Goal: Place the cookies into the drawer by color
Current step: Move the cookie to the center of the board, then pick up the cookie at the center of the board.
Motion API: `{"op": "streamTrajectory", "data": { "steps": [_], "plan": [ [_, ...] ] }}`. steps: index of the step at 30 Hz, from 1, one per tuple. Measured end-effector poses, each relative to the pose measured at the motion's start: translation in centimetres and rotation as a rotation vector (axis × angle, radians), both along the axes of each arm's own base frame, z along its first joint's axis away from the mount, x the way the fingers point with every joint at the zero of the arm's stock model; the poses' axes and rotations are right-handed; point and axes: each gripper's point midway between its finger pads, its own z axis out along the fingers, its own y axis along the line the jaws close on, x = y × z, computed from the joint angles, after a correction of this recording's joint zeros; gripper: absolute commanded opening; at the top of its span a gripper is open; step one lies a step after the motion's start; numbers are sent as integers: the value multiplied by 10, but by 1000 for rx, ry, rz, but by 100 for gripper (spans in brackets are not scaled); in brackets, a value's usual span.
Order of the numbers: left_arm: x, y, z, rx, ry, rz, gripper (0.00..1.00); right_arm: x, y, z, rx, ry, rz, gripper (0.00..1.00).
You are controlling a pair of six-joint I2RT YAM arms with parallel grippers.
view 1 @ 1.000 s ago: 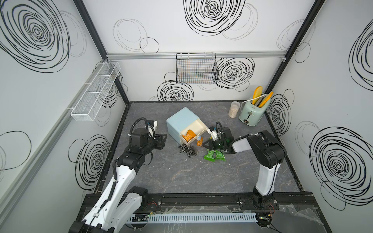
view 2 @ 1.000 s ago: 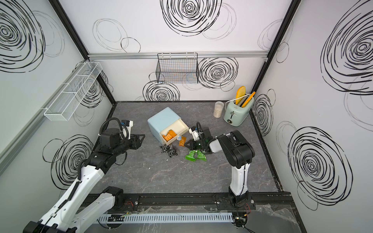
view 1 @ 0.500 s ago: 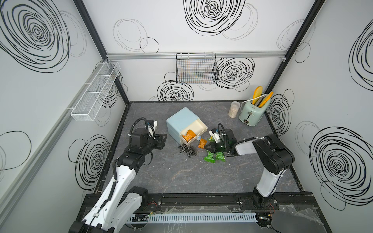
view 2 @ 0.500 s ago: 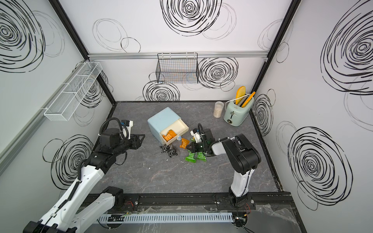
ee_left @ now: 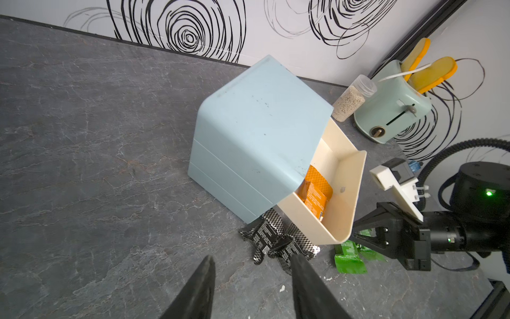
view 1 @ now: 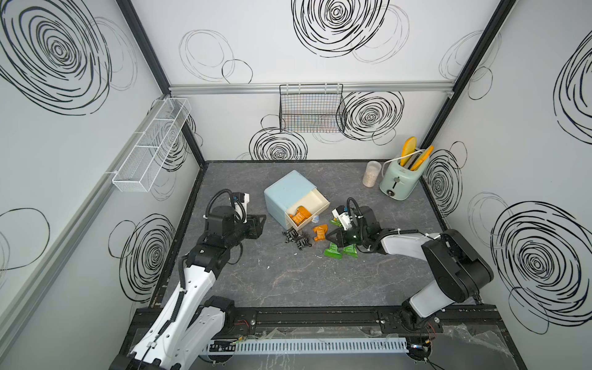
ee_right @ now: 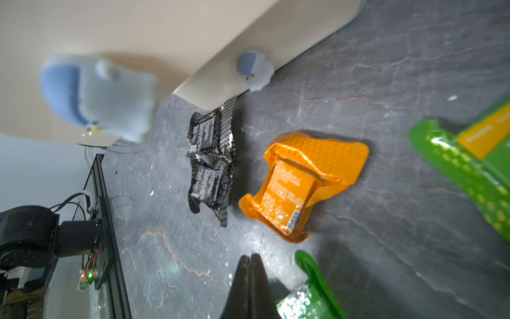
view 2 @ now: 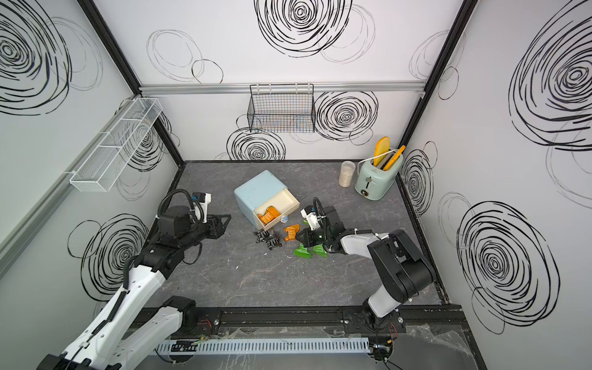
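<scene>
right gripper (ee_right: 249, 258) jaws pressed together, empty, beside crinkly orange foil packet (ee_right: 298, 187) | left gripper (ee_left: 252, 259) jaws spread | checkered black packets (ee_right: 211, 165) against open cream drawer (ee_left: 356, 187) holding orange packets (ee_left: 316, 193) | green packets (view 1: 333, 252) under right gripper

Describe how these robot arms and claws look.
The left arm and right arm pair white shells with bulky black joints. A ribbed black cable loops over each wrist beside a white camera block. The left claw and right claw are matte black, with pointed triangular fingers.
</scene>
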Motion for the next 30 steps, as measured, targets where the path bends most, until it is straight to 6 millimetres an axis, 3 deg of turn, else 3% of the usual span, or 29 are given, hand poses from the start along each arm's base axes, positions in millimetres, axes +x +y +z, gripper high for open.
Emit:
{"op": "streamTrajectory", "data": {
  "steps": [2, 5, 8, 19, 30],
  "plan": [
    [-9, -7, -6, -24, 12, -15, 50, -2, -3, 1, -12, -11, -12, 24],
    [-24, -19, -14, -63, 33, -39, 50, 4, -8, 1, -33, -26, -46, 40],
    [-36, -30, -20, -98, 46, -58, 50, 14, -11, 2, -49, -51, -67, 47],
    [-70, -63, -70, -165, 154, -106, 44, 62, -9, 0, -18, -115, -82, 52],
    [-74, -83, -76, -188, 158, -146, 39, 81, 5, -19, -3, -111, -35, 50]
  ]
}}
